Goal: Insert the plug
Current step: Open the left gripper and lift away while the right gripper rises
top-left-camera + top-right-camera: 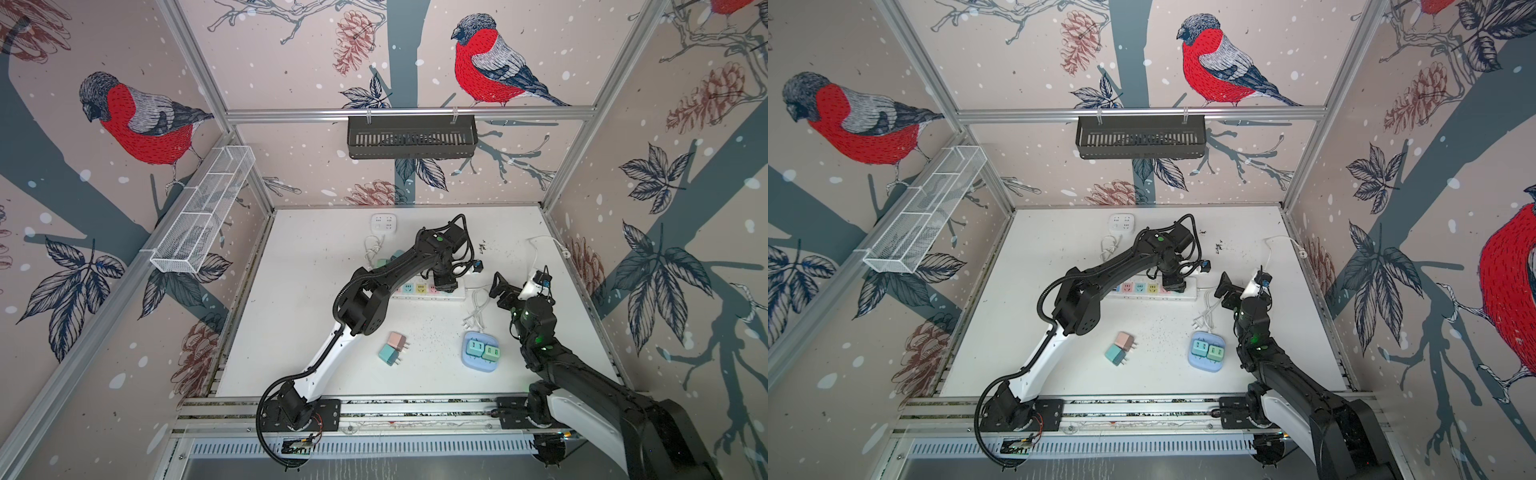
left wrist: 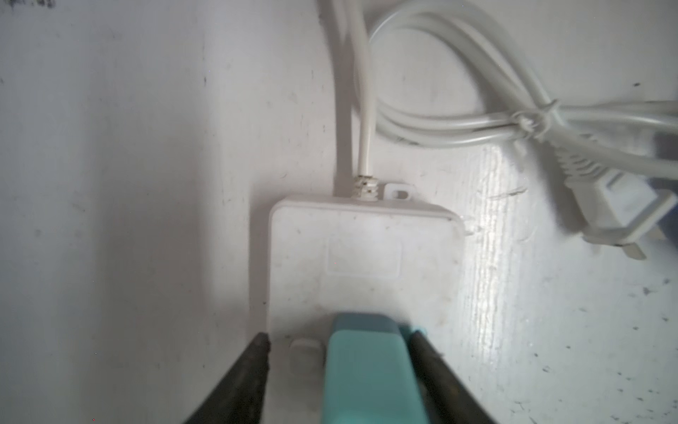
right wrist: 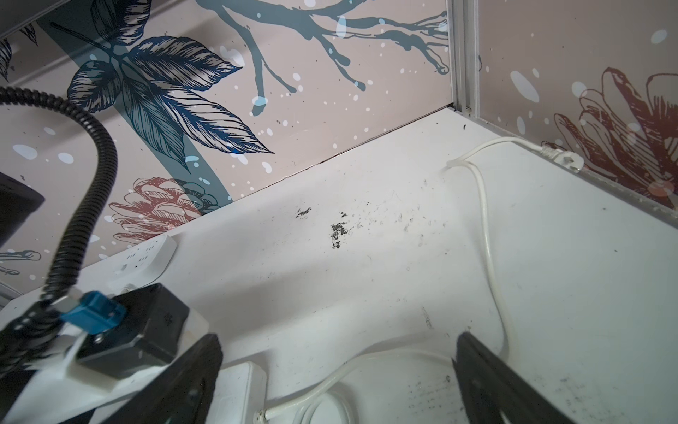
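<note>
A teal plug [image 2: 367,367] stands on the end of the white power strip [image 2: 363,235], seemingly seated in a socket. My left gripper [image 2: 340,337] straddles it with the jaws open: one finger stands well clear of the plug, the other lies right beside it. In both top views the left gripper [image 1: 444,284] [image 1: 1173,284] hangs over the right end of the power strip [image 1: 409,288] [image 1: 1138,287] and hides the plug. To the right, my right gripper [image 1: 496,286] [image 1: 1223,289] [image 3: 337,341] is open wide and empty above the table.
The strip's white cable [image 2: 422,121] is bundled beside it. A pink plug [image 1: 398,341] and a teal plug [image 1: 390,354] lie loose in front. A blue tray [image 1: 469,361] holds two plugs. A white square socket [image 1: 383,222] sits at the back.
</note>
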